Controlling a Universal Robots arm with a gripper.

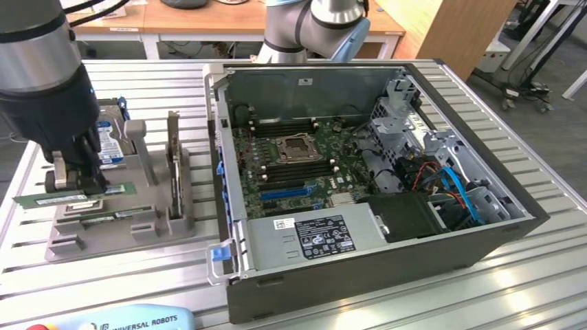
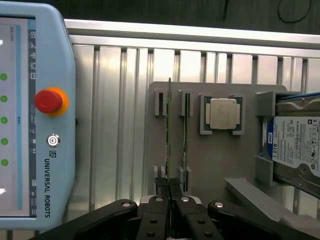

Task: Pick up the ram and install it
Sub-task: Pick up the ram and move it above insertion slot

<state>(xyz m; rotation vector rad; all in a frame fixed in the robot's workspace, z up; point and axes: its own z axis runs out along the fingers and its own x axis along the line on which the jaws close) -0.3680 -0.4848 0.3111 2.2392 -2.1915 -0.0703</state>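
Note:
The ram (image 1: pixel 73 196) is a thin green strip with a white label, and my gripper (image 1: pixel 81 187) is shut on it. It hangs roughly level, just above the grey holder (image 1: pixel 137 220) at the exterior view's left. The wrist view shows the ram (image 2: pixel 169 125) edge-on, pinched between the black fingers (image 2: pixel 159 206) of the gripper (image 2: pixel 170 194). A second green strip (image 2: pixel 186 125) stands in the slot beside it. The open computer case (image 1: pixel 458 240) lies to the exterior view's right, with long memory slots (image 1: pixel 280 126) beside the processor socket (image 1: pixel 298 148).
The holder also carries a square silver processor chip (image 2: pixel 223 113) and a blue-labelled hard drive (image 2: pixel 295 145) (image 1: pixel 110 141). A teach pendant (image 2: pixel 35 120) lies on the slatted table beside the holder. The case wall (image 1: pixel 220 179) stands between holder and motherboard.

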